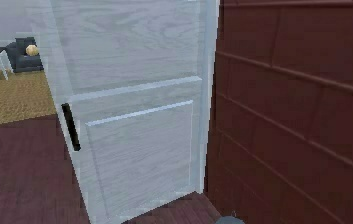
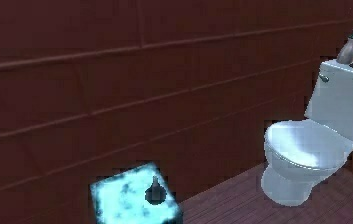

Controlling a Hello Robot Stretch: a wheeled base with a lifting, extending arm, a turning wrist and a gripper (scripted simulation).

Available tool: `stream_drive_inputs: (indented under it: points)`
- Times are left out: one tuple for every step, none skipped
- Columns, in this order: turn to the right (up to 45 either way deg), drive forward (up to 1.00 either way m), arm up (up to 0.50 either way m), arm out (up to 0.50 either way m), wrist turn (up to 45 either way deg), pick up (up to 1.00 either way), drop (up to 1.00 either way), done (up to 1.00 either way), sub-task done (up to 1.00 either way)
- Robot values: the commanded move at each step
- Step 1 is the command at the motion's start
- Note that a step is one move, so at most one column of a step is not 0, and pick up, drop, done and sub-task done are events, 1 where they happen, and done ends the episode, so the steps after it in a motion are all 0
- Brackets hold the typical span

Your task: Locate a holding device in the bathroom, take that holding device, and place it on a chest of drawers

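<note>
A white toilet [image 2: 306, 150] stands at the arm side view's right, against a dark red tiled wall [image 2: 134, 90]. On its tank [image 2: 342, 95] rests a small pale object with a dark top [image 2: 349, 48]. At the bottom of that view sits a pale blue mottled box [image 2: 124, 198] on the floor. A small dark rounded object [image 2: 156, 191] rests on its top right corner. I cannot tell whether either object is the holding device.
A white panelled door [image 1: 134, 100] with a dark handle [image 1: 71, 127] stands close ahead in the forward view. The dark red wall [image 1: 294, 110] runs along its right. Past the door's left edge lies a room with a yellowish rug [image 1: 14, 95] and a dark sofa [image 1: 26, 55].
</note>
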Motion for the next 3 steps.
stream_drive_inputs:
  points:
    - [0.0, 0.0, 0.5, 0.0, 0.0, 0.0, 0.0, 0.0, 0.0]
    - [0.0, 0.0, 0.18, 0.0, 0.0, 0.0, 0.0, 0.0, 0.0]
    - [0.0, 0.0, 0.0, 0.26, 0.0, 0.0, 0.0, 0.0, 0.0]
